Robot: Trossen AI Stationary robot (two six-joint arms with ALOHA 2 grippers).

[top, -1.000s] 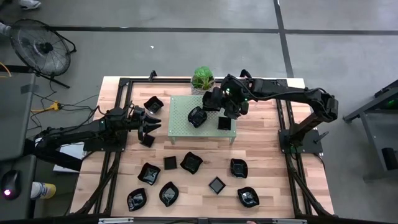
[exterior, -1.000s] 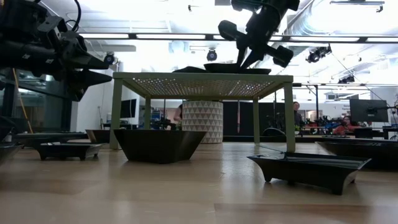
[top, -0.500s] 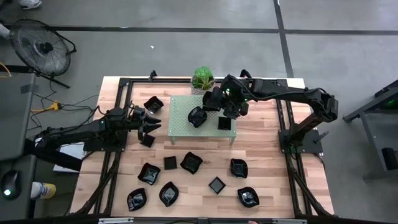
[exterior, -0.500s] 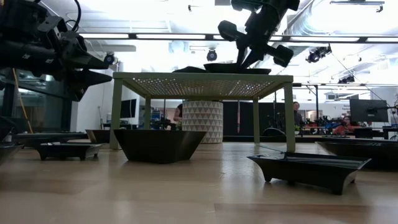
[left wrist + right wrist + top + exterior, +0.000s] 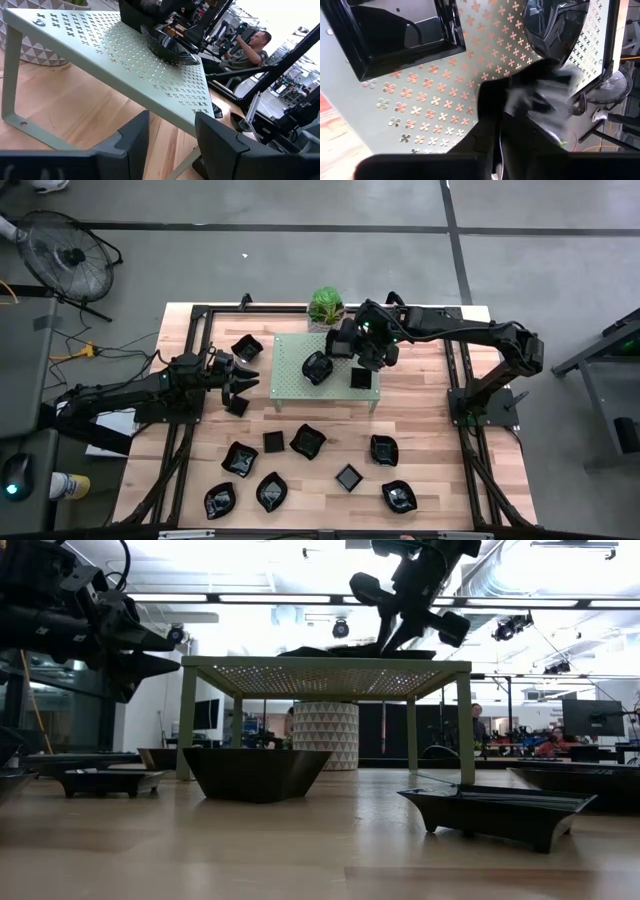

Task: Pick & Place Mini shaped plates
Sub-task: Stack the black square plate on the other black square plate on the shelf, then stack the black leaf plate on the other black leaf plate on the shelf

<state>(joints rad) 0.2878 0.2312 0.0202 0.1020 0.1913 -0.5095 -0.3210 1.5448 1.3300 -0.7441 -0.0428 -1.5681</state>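
Now finish opening right gripper (image 5: 362, 362) to let go of plate, then lift it straight up off rack (image 5: 290, 387), clear of 2 plates (image 5: 317, 367) there; left gripper (image 5: 243, 379) open, waiting beside rack.

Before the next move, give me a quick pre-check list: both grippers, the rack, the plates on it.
1. Right gripper above the pale green perforated rack: ok, it hangs over the rack top.
2. Right gripper empty: not yet; it is just opening to let go of a plate.
3. Glossy black square plate lying flat on the rack: ok.
4. Rounded glossy black plate on the rack: ok, it lies apart from the square one.
5. Left gripper clear of the rack: ok, open and empty, beside the rack's left edge.
6. Small black plate under the left gripper: ok, untouched on the wooden table.
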